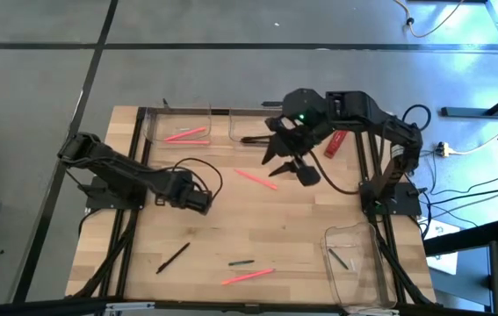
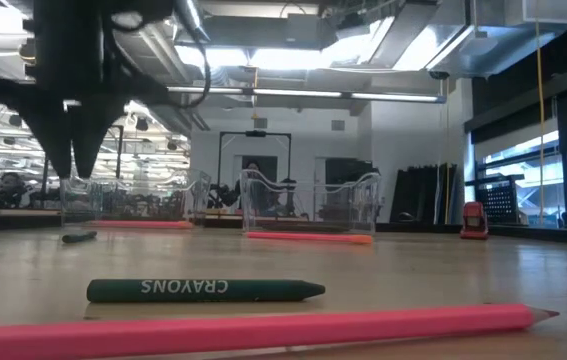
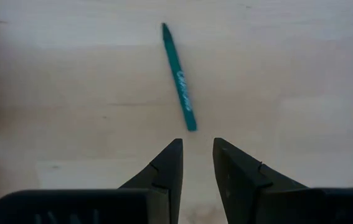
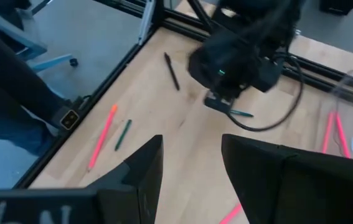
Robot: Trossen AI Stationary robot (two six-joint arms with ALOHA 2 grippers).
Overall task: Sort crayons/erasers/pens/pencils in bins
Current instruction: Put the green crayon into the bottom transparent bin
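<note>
My left gripper (image 1: pixel 205 203) (image 3: pixel 196 144) is open and empty, pointing down over a green crayon (image 3: pixel 178 76) that lies flat on the wood at mid-left; it also shows in the low view (image 2: pixel 73 160). My right gripper (image 1: pixel 288 165) (image 4: pixel 192 149) is open and empty, raised over the far middle of the table. A black pen (image 1: pixel 173 257) lies near the front left. Another pen (image 1: pixel 253 139) lies in the far middle bin (image 1: pixel 241 117). The far left bin (image 1: pixel 152 123) holds pink pencils (image 1: pixel 185 134). The near right bin (image 1: pixel 363 235) holds a dark stick (image 1: pixel 339 258).
A pink pencil (image 1: pixel 256 178) lies mid-table below my right gripper. A second green crayon (image 1: pixel 241 262) (image 2: pixel 203 290) and a pink pencil (image 1: pixel 247 276) lie near the front edge. A red eraser (image 1: pixel 335 142) lies at the far right. Cables trail behind my left gripper.
</note>
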